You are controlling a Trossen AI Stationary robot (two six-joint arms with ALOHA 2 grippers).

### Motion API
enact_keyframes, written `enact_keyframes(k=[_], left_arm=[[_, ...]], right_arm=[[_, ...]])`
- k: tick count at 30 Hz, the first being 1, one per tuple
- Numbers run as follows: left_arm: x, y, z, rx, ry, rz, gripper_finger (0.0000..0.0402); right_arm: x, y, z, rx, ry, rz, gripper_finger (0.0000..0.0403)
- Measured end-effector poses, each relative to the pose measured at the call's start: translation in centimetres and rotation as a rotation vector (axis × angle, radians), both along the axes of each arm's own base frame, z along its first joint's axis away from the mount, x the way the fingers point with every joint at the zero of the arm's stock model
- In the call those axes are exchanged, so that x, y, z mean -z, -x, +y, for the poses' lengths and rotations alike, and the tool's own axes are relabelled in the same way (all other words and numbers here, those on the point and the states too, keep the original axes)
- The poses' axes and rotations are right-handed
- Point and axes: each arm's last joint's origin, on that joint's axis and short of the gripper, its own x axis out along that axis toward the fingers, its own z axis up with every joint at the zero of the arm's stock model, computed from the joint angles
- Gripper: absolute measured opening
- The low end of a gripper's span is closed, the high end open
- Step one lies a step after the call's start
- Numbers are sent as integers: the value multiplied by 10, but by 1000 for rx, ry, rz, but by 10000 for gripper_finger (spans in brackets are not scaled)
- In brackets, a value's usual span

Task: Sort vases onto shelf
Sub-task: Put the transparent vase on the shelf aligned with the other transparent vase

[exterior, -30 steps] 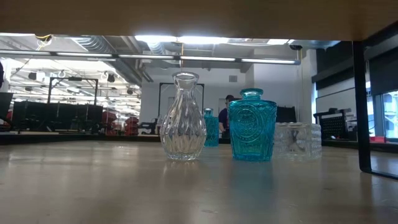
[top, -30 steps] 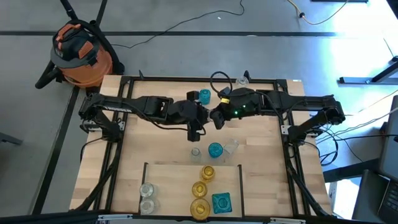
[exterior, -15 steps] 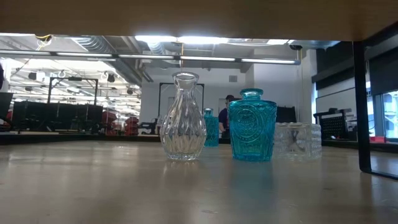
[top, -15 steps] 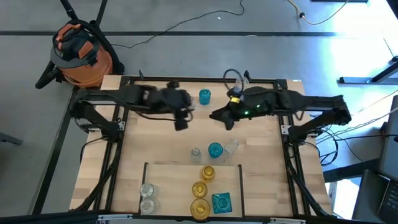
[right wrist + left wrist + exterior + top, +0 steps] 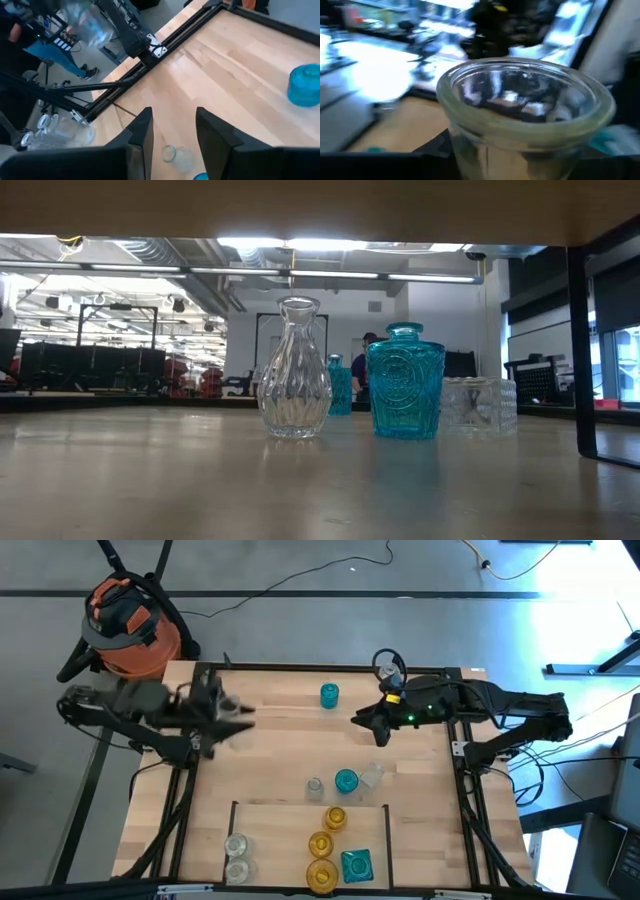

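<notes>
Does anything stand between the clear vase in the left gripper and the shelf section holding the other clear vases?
Nothing visible does. The left gripper holds a clear vase over bare table; the clear vases lie on the shelf beyond open wood.

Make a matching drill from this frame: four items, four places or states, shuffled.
Items:
1. left hand
2. right hand
3. amber vases
4. lone teal vase

Places or states:
A. far end of the table, alone
B. open, empty, above the table
C. shut on a clear vase
D. middle shelf section

Pairs: 1-C, 2-B, 3-D, 4-A
</notes>
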Motion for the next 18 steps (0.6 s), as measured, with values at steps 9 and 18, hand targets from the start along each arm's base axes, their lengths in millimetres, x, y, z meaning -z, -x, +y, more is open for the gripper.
enact_keyframes(k=[9,18], left_arm=[[108,13,-33,309,215,-189,159],[151,9,-49,485,288,-267,158]], right_arm=[[2,-3,-1,16,30,10,111],[4,-2,-1,17,22,26,111]])
